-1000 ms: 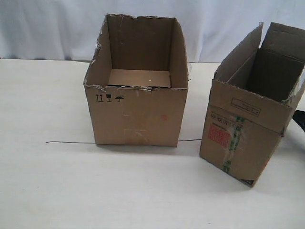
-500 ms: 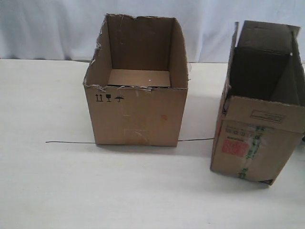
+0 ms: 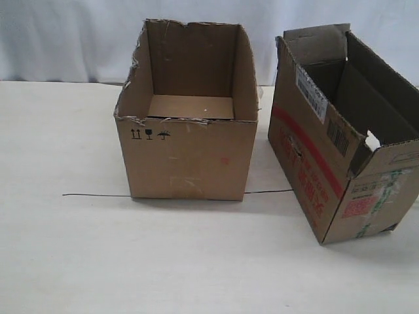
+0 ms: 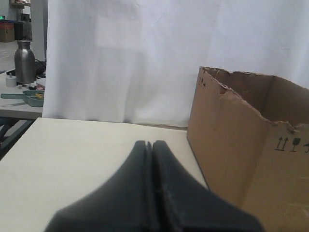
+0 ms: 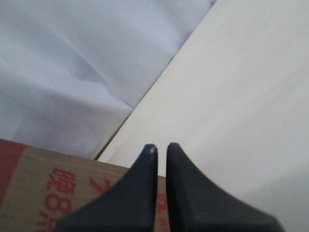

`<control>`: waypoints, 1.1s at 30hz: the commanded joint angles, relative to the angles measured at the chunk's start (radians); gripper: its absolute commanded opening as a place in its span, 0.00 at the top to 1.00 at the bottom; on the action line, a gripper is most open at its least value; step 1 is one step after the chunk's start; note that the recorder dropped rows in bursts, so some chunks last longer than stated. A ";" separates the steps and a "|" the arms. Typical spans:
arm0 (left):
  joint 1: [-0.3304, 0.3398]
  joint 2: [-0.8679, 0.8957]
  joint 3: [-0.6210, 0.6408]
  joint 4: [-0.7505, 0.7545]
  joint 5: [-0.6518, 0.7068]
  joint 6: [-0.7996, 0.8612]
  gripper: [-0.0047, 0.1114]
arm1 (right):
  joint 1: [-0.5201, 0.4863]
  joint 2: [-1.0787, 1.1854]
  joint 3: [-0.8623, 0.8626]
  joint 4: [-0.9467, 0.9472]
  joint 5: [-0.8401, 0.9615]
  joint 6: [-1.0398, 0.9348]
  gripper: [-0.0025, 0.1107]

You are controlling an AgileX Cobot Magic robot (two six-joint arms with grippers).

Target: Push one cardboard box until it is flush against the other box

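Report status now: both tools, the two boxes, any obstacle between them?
Left tool shut, empty. Right tool nearly shut, beside cardboard box. Box angled, gap to other box remains. Nothing between them.

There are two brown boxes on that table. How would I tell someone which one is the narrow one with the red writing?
Start at the pale table and find the wide box with ragged torn edges near its middle. The cardboard box stands just to its right in the exterior view, turned at an angle, a gap between them. It alone has a red stripe, red print, a white barcode label and green-printed tape.
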 commanded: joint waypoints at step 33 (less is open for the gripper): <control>-0.005 -0.003 0.002 0.003 -0.009 -0.006 0.96 | 0.015 -0.091 0.259 -0.191 -0.074 0.033 0.93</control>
